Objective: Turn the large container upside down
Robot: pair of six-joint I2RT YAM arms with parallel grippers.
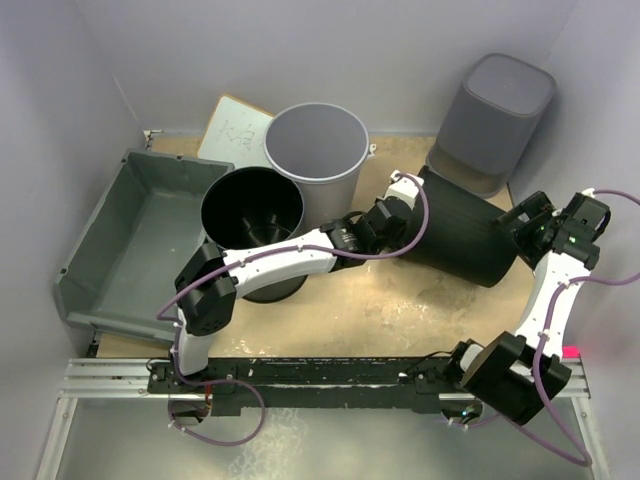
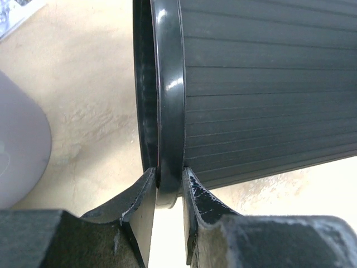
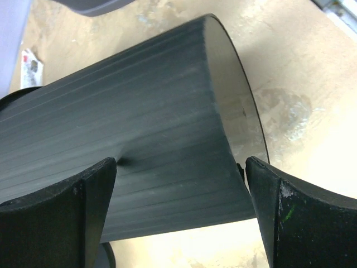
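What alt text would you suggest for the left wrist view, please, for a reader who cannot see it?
The left gripper has its jaws closed on the glossy rim of a black ribbed round plastic bucket lying on its side on a tan table. The rounded side of a pale grey plastic bucket shows at the left edge.
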